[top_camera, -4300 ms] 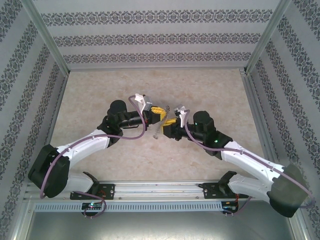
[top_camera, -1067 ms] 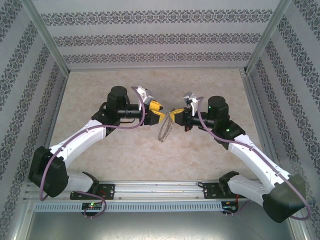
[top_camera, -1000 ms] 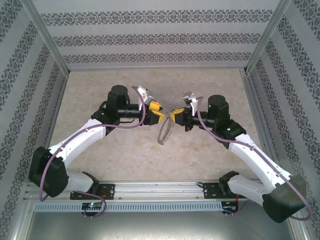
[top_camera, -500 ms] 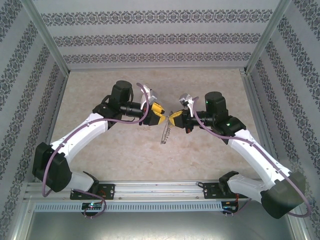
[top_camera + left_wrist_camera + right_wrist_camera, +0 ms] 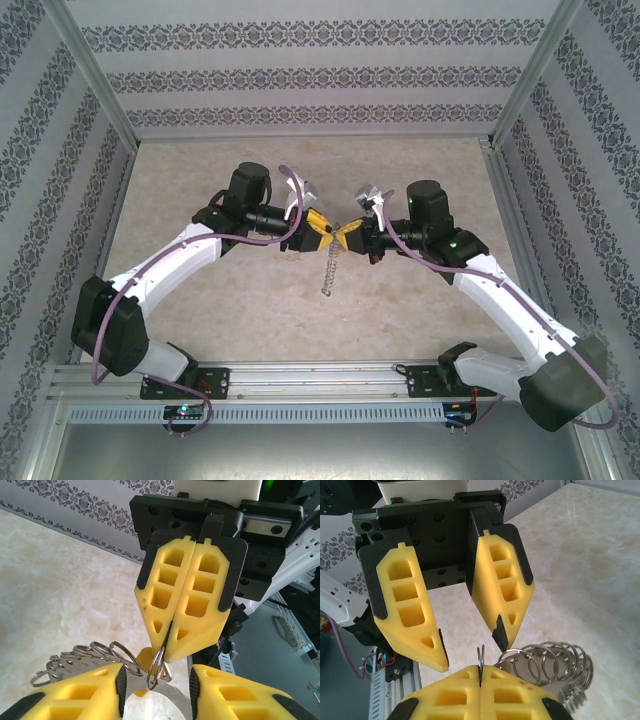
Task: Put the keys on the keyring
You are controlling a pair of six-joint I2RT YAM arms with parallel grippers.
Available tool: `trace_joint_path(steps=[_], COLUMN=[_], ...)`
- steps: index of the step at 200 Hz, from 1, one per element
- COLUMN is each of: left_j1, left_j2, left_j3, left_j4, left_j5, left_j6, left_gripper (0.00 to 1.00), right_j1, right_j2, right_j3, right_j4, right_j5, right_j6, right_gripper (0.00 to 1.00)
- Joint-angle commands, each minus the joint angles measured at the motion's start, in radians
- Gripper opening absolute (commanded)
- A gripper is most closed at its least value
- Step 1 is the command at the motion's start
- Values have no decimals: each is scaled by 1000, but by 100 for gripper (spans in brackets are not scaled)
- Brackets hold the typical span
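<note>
Though thin, grey keyring [image 5: 329, 268] (rim thick with loops) in closed right pincer [image 5: 481, 675]; left pincer [image 5: 156, 676] agape, empty

Both arms are reaching inward, tip to tip; the left gripper [image 5: 472, 649] is standing open, the right gripper [image 5: 168, 652] is clamping the keyring [image 5: 327, 270].

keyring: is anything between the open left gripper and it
Nothing visible does. The right gripper pinches one loop of the keyring, and the left gripper, open, faces that loop with only air between.
</note>
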Motion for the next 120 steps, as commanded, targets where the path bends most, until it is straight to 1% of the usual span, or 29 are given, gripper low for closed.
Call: trace_joint_path(steps=[1,41,71,120], left_j1=[1,0,-3,-9], left_j2=[7,9,9,12], left_j3=[18,8,-4,-7], left_j4=[35,80,119,117], left_j5=[35,37,40,58], left_j6=[-13,-33,-56,-54], left_gripper=[36,26,26,26], right_j1=[-1,-1,-1,-1], right_j2=[2,2,5,8], right_j3=[35,33,32,30], right_j4=[44,47,51,58], right_j5=[-30,-26,-27,-19], right_j6=[-20,-18,-18,-17], right_gripper=[0,0,0,0])
